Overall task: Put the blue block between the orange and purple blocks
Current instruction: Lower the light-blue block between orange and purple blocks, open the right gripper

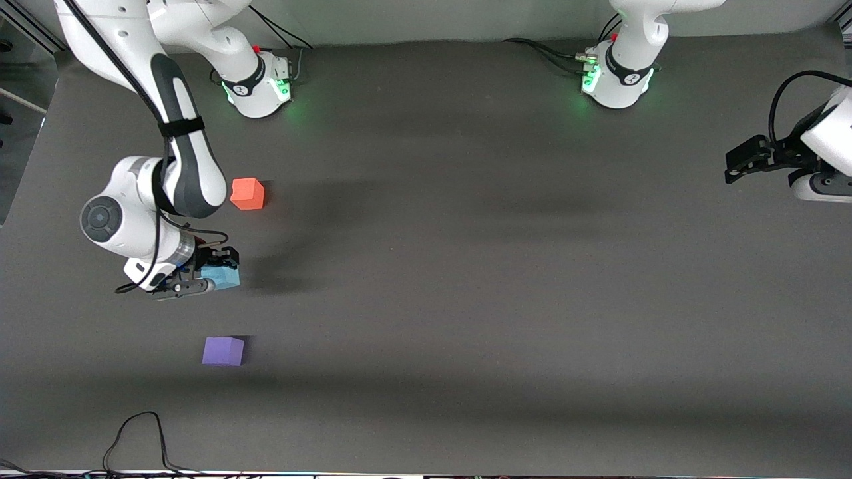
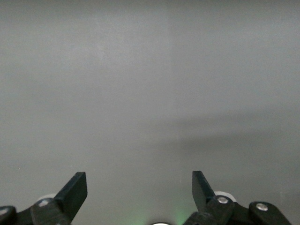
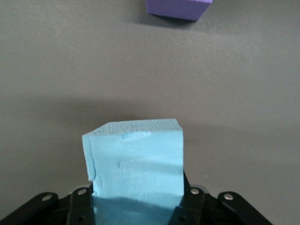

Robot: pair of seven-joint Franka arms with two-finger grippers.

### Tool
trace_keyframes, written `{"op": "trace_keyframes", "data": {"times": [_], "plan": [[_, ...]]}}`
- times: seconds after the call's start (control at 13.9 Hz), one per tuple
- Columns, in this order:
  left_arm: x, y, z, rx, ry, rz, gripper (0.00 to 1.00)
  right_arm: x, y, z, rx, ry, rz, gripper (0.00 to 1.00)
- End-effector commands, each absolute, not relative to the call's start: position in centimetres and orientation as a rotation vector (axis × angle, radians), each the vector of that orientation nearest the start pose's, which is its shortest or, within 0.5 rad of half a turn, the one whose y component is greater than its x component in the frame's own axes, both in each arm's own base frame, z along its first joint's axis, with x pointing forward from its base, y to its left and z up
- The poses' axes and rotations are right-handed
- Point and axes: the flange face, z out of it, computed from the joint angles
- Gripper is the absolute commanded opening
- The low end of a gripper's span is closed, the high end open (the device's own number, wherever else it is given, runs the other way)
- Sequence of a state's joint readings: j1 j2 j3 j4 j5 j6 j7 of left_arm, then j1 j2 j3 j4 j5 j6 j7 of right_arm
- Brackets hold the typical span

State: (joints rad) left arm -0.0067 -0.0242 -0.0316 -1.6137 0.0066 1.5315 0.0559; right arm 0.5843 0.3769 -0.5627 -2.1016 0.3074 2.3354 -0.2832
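My right gripper (image 1: pixel 212 274) is shut on the light blue block (image 1: pixel 224 277), with a finger on each side of it. It holds the block low over the table, between the orange block (image 1: pixel 247 193) and the purple block (image 1: pixel 223 350). The blue block does not touch the table. In the right wrist view the blue block (image 3: pixel 136 159) fills the space between the jaws of the right gripper (image 3: pixel 138 190), and the purple block (image 3: pixel 178 8) lies ahead of it. My left gripper (image 1: pixel 737 165) waits at the left arm's end of the table, open and empty (image 2: pixel 139 187).
The grey table mat (image 1: pixel 466 266) is bare around the three cubes. A black cable (image 1: pixel 136 432) loops on the mat's edge nearest the front camera. The two arm bases (image 1: pixel 259 83) (image 1: pixel 616 80) stand along the table's edge farthest from the front camera.
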Motion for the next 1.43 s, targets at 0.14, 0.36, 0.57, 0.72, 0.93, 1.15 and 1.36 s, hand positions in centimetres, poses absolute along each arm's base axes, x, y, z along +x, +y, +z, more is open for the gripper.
{"op": "trace_keyframes", "data": {"times": [0.14, 0.36, 0.57, 0.72, 0.93, 1.15, 1.36], "plan": [[54.3, -2.1, 61.5, -3.117, 0.172, 0.082, 1.00, 56.6, 1.0, 20.7, -3.027, -0.163, 0.039, 0.53], [54.3, -2.1, 61.5, -3.117, 0.174, 0.082, 1.00, 56.1, 0.4, 19.5, -3.043, -0.167, 0.034, 0.57], [54.3, -2.1, 61.5, -3.117, 0.172, 0.082, 1.00, 55.8, 0.4, 19.2, -3.048, -0.150, 0.039, 0.90], [54.3, -2.1, 61.5, -3.117, 0.174, 0.079, 1.00, 55.7, 0.4, 19.2, -3.047, -0.144, 0.042, 1.00], [54.3, -2.1, 61.5, -3.117, 0.174, 0.079, 1.00, 56.0, 0.4, 20.5, -3.032, -0.122, 0.014, 1.00], [54.3, -2.2, 61.4, -3.117, 0.174, 0.084, 1.00, 57.0, 0.0, 24.0, -2.977, -0.124, 0.046, 1.00], [54.3, -2.2, 61.5, -3.117, 0.177, 0.079, 1.00, 59.8, -2.4, 31.5, -2.974, -0.145, 0.091, 1.00]]}}
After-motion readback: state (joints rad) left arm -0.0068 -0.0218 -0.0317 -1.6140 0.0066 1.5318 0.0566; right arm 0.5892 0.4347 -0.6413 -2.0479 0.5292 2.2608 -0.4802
